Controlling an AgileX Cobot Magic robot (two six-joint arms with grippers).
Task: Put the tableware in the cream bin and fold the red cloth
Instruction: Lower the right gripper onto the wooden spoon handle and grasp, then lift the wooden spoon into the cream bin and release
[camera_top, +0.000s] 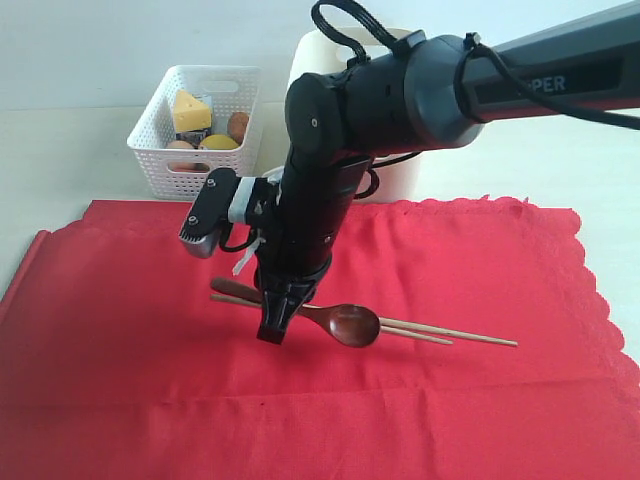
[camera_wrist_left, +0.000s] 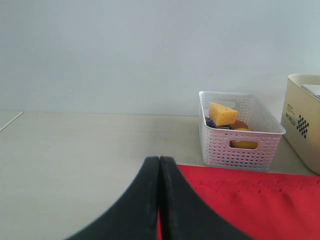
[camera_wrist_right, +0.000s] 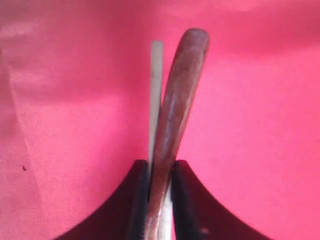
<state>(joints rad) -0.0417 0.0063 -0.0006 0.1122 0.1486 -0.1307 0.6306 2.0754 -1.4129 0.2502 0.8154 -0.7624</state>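
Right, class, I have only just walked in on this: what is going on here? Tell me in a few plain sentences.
The right gripper is down at the middle of the red cloth, shut on the handle of the wooden spoon. One of the chopsticks runs into the jaws beside it. Spoon and chopsticks are low at the cloth, not carried off. The left gripper is shut and empty near the cloth's edge. The cream bin waits behind the cloth, next to the white basket of food.

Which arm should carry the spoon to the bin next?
Right. The right tool is closed on the spoon and a chopstick, ready to lift toward the bin. The left tool is shut, empty, near the edge of the cloth.
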